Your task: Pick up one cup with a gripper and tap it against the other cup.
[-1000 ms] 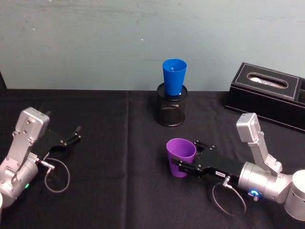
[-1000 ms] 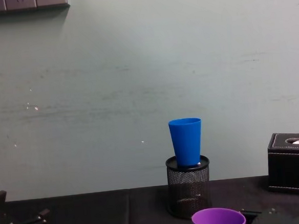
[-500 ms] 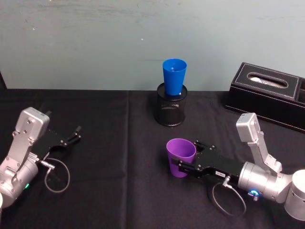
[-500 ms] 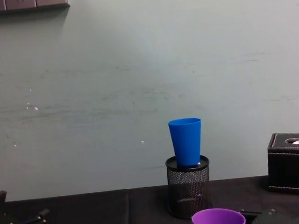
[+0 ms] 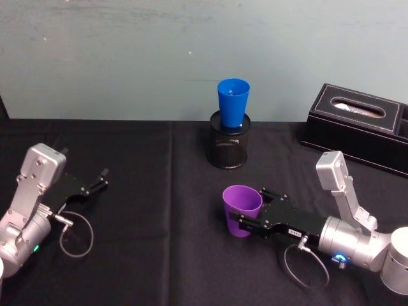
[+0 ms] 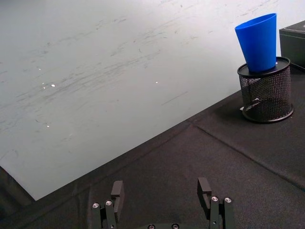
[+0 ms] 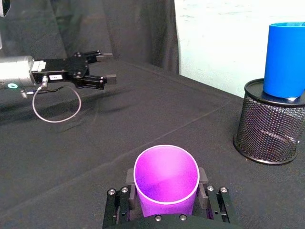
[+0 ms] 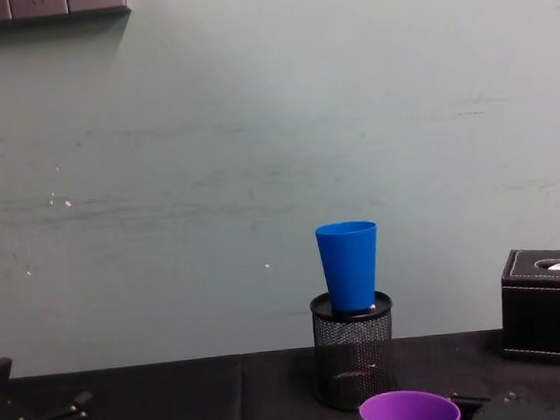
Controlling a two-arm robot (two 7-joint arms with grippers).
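Near table centre, nothing has shifted over the last second: right gripper (image 5: 244,222) stays clamped around the smooth purple plastic tumbler (image 5: 241,210), back on the black cloth (image 5: 159,255). Lift over. Bright blue plastic tumbler (image 5: 233,102) waits on the black wire-mesh pen holder (image 5: 229,148). Left gripper (image 5: 101,179) idle, fingers apart, empty.

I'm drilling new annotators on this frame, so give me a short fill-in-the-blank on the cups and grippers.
1. The blue cup stands on a black wire-mesh ______.
2. The right gripper has its jaws around the ______ cup.
3. The left gripper holds ______ between its open jaws.
4. The black tissue box sits toward the robot's ______ side.

Missing words: pen holder; purple; nothing; right
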